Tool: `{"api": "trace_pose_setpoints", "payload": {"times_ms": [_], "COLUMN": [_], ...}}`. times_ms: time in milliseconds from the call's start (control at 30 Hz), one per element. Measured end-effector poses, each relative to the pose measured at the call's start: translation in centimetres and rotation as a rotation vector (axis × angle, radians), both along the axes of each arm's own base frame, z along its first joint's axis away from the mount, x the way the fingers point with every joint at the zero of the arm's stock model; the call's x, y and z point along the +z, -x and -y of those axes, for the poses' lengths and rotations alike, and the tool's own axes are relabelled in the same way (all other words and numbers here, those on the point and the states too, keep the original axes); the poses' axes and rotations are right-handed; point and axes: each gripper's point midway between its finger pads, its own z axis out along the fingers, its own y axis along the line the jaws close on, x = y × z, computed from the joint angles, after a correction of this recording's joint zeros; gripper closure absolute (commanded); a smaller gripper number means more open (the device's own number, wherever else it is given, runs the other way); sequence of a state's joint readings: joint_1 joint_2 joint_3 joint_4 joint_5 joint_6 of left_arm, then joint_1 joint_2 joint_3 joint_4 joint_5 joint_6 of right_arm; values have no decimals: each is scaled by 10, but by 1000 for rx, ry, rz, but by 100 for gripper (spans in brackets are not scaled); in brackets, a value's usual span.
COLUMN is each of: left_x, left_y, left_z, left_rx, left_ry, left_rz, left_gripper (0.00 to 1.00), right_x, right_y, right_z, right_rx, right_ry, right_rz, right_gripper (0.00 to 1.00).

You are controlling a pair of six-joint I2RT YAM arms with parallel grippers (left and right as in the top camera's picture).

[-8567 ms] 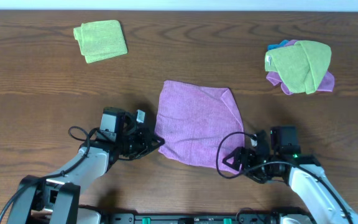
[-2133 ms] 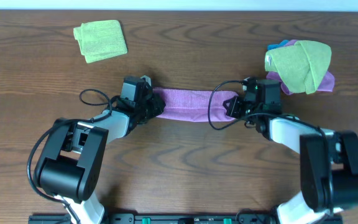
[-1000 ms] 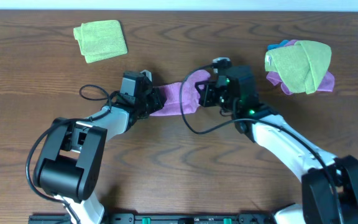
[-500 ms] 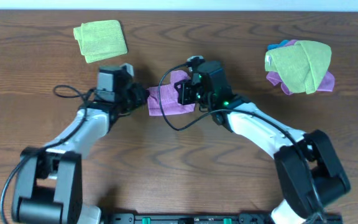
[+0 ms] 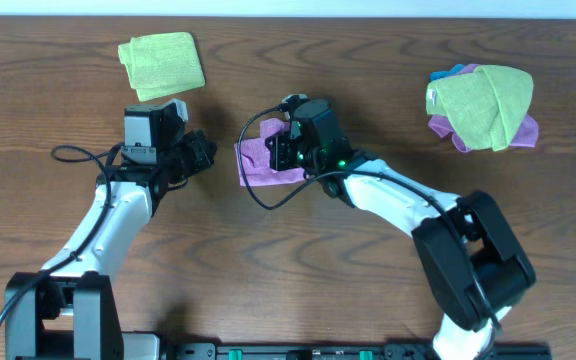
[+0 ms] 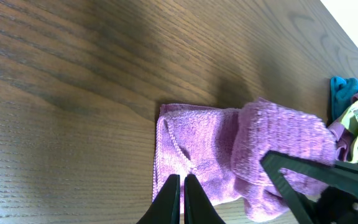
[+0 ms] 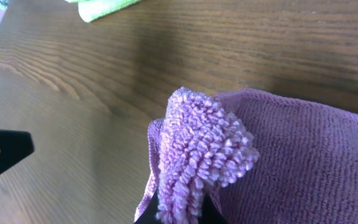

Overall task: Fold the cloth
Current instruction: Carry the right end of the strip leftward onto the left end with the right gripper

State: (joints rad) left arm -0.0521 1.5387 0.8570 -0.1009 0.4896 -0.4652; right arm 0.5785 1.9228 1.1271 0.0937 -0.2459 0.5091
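Observation:
The lilac cloth (image 5: 260, 162) lies folded small at the table's middle. My right gripper (image 5: 282, 150) is over it, shut on the cloth's lifted end, a fluffy purple wad (image 7: 199, 146) that rises between its fingers above the flat layer (image 7: 297, 155). My left gripper (image 5: 204, 155) is shut with nothing in it, above the wood a little to the left of the cloth. In the left wrist view its closed tips (image 6: 179, 182) point at the cloth's near edge (image 6: 194, 155), and the right gripper's dark fingers (image 6: 303, 177) hold the raised fold.
A lime-green towel (image 5: 162, 65) lies folded at the back left. A bunch of green, purple and blue cloths (image 5: 483, 105) sits at the back right. Bare brown wood surrounds the cloth.
My right gripper has carried the cloth's right end leftward over its left half, so the strip is now a short stack. My left gripper has drawn back to the left, off the cloth.

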Motion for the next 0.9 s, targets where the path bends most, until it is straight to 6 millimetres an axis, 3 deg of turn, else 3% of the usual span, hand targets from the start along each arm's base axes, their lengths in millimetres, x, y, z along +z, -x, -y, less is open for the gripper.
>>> {"api": "trace_pose_setpoints", "payload": {"times_ms": [133,233,400,633,900], "left_x": [0,0,0,4,19], "left_y": [0,0,0,-4,-8], "left_z": [0,0,-2,-22,-43], "left_rx": [-1,-2,3,54,109], "left_ry": [-1,-1,-1,-1,-1], "left_rz": [0,0,0,9,50], "left_gripper": [94,94,94,94,94], "right_x": [-1,0,-5,-6,-4], "right_y": [-5,-7,-3,12,25], "right_z": [-3,-4,-8,-23,-36], "right_rx": [-3,-6,1,51,109], "right_ry": [0,-3,5,0,-25], "right_rz": [4,4,-8,-28,-43], "right_gripper": [98,85,76,55,49]}}
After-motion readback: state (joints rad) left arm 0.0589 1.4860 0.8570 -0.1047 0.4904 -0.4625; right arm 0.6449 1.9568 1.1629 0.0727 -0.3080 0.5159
